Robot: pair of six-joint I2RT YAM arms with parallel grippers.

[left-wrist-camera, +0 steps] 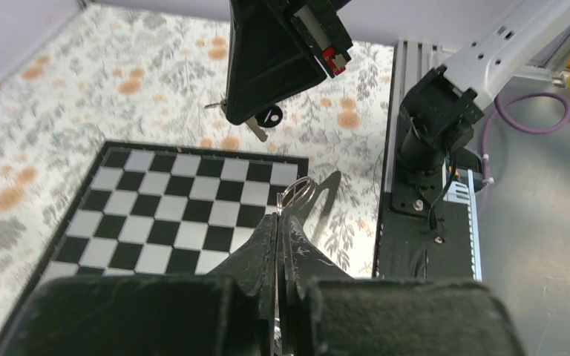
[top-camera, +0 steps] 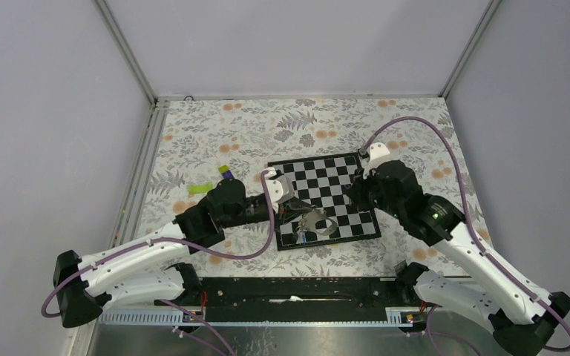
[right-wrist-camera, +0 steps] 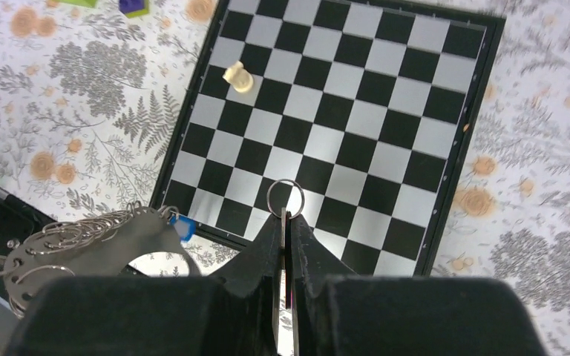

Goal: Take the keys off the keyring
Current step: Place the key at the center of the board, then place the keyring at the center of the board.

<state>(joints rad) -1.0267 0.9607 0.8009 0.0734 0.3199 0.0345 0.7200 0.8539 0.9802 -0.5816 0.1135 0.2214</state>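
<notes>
Keyring [top-camera: 320, 225] is over the near left part of the chessboard [top-camera: 341, 178], between the two arms. Its grey strap [right-wrist-camera: 119, 245] and blue clip [right-wrist-camera: 183, 227] show up blurry at the left of the right wrist view. The left hand [left-wrist-camera: 278, 215] has its fingers pressed together and pinches a small ring [left-wrist-camera: 297, 193] right at the tips, above the board's near edge. The right hand [right-wrist-camera: 286, 219] is clamped the same way on another ring [right-wrist-camera: 286, 196], held over the board's right side. A pale pawn [right-wrist-camera: 237, 76] stands on the far left squares, well apart from both hands. I can't pick out the keys for sure. A silvery bit [left-wrist-camera: 256, 127] hangs under the right hand in the left wrist view, too small to call. The tabletop [top-camera: 215, 133] is a floral print.
</notes>
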